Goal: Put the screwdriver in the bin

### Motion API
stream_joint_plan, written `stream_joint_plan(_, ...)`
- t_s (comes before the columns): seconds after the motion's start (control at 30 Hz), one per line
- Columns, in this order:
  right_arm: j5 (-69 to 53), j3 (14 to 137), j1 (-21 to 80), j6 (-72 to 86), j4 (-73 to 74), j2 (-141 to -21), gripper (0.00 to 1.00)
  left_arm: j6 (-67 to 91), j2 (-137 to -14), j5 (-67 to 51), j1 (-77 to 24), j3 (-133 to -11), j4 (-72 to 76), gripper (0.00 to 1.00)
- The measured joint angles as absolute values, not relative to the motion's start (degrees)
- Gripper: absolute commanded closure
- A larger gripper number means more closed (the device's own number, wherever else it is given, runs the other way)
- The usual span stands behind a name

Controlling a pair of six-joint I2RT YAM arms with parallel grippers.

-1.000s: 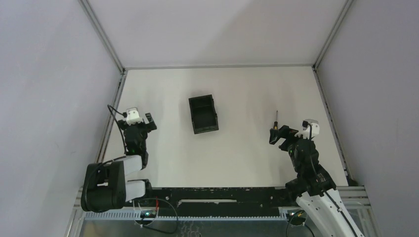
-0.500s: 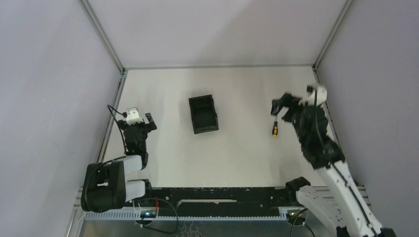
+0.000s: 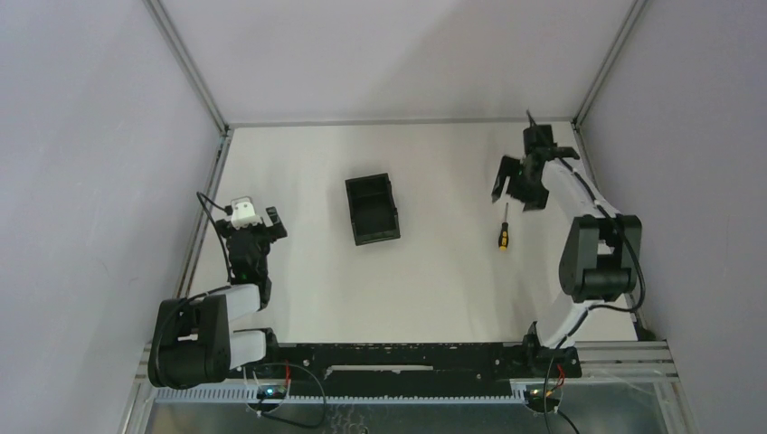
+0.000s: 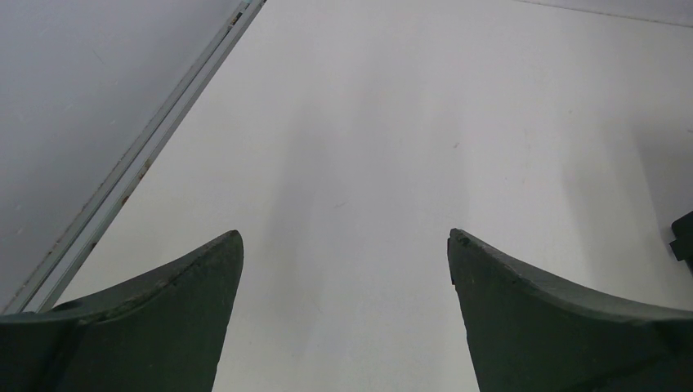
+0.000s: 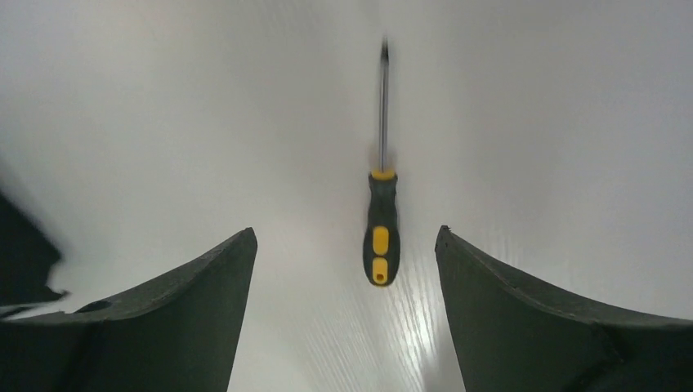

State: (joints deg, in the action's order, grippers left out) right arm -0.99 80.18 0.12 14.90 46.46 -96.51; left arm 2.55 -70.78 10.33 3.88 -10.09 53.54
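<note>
The screwdriver (image 3: 503, 230), black-and-yellow handle and thin dark shaft, lies flat on the white table right of the bin (image 3: 372, 209), a small black open-top box. My right gripper (image 3: 516, 188) hangs open just beyond the shaft's tip and holds nothing. In the right wrist view the screwdriver (image 5: 382, 233) lies ahead between the spread fingers of the right gripper (image 5: 345, 232), touching neither. My left gripper (image 3: 263, 222) rests open at the left, well apart from the bin. The left wrist view shows the left gripper (image 4: 344, 235) over bare table.
Metal rails (image 3: 209, 203) and grey walls border the table on the left, right and back. A dark corner of the bin (image 4: 684, 238) shows at the right edge of the left wrist view. A blurred dark shape (image 5: 23, 260) sits at the left of the right wrist view.
My right arm has swung from the near side, by the screwdriver's handle, up and away to the far side. Its jaws have narrowed slightly. The screwdriver, the bin and my left arm have not moved.
</note>
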Motion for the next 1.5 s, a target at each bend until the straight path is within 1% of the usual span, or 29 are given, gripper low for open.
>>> stream_joint_plan(0.13,-1.98,75.88,0.49,14.74,48.34,-101.16,0.19,2.55,-70.78,10.35,3.88,-10.09,53.52,0.0)
stream_joint_plan(0.3,-0.78,75.13,0.62,14.13,46.52,-105.43,0.35,2.55,-70.78,10.33,3.86,-10.09,53.54,0.0)
stream_joint_plan(0.43,0.71,74.04,0.8,13.41,44.75,-108.95,0.46,2.55,-70.78,10.35,3.86,-10.09,53.52,0.0)
stream_joint_plan(0.47,0.95,73.84,0.89,13.23,44.49,-109.65,0.5,2.55,-70.78,10.35,3.86,-10.09,53.52,0.0)
stream_joint_plan(0.53,1.43,73.97,0.97,12.88,44.38,-109.95,0.62,2.55,-70.78,10.35,3.86,-10.09,53.54,0.0)
stream_joint_plan(0.6,1.39,73.97,1.1,12.78,44.25,-109.95,0.93,2.55,-70.78,10.35,3.86,-10.09,53.52,0.0)
stream_joint_plan(0.63,1.06,73.97,1.23,12.38,44.07,-109.95,1.0,2.55,-70.78,10.33,3.86,-10.09,53.54,0.0)
stream_joint_plan(0.8,2.28,74.85,1.61,11.46,45.23,-109.95,1.0,2.55,-70.78,10.35,3.88,-10.09,53.52,0.0)
stream_joint_plan(0.9,2.83,78.94,1.43,10.9,50.41,-109.95,1.0,2.55,-70.78,10.33,3.86,-10.09,53.52,0.0)
stream_joint_plan(1.13,3.38,104.18,0.71,9.67,67.2,-109.65,1.0,2.55,-70.78,10.35,3.86,-10.09,53.54,0.0)
stream_joint_plan(1.23,4.1,112.14,0.73,9.67,73.06,-108.79,1.0,2.55,-70.78,10.35,3.86,-10.09,53.54,0.0)
stream_joint_plan(1.4,4.23,116.07,1.78,10.59,78.35,-108.09,1.0,2.55,-70.78,10.33,3.86,-10.09,53.52,0.0)
stream_joint_plan(1.5,4.23,116.53,4.64,11.97,79.7,-109.06,1.0,2.55,-70.78,10.35,3.88,-10.09,53.54,0.0)
